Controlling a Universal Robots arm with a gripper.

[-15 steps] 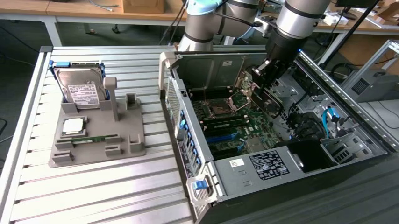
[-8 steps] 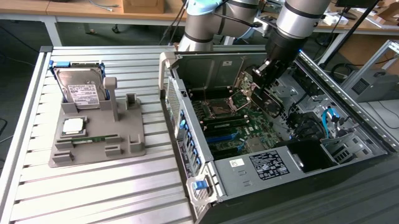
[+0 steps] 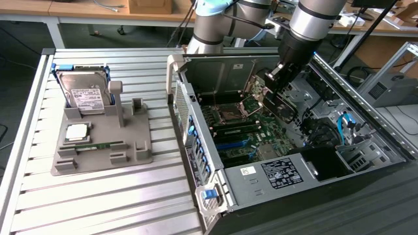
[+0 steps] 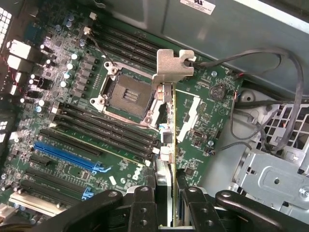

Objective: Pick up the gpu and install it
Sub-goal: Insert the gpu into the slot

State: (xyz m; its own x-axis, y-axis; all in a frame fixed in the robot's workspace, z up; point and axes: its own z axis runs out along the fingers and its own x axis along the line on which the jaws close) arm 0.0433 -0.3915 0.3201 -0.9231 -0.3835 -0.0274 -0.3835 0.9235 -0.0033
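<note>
The gpu [image 4: 167, 116] is a dark matt board with a dull silver metal bracket [image 4: 170, 65]. The hand [image 4: 166, 193] is matt black. The case [image 3: 222, 73] is bare grey sheet metal, the tabletop [image 3: 98, 196] ribbed satin aluminium, the holder [image 3: 134, 142] matt grey plastic.

1 gpu [image 4: 166, 118], 1 HDD [image 3: 88, 95], 1 PC case [image 3: 222, 73]

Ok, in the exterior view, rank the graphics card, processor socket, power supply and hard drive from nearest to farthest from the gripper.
From the gripper:
1. the graphics card, gripped in it, inside the case.
2. the processor socket, just below, toward the exterior view's left.
3. the power supply, at the case's near end.
4. the hard drive, outside the case, upright on the grey stand at the exterior view's left.
</note>
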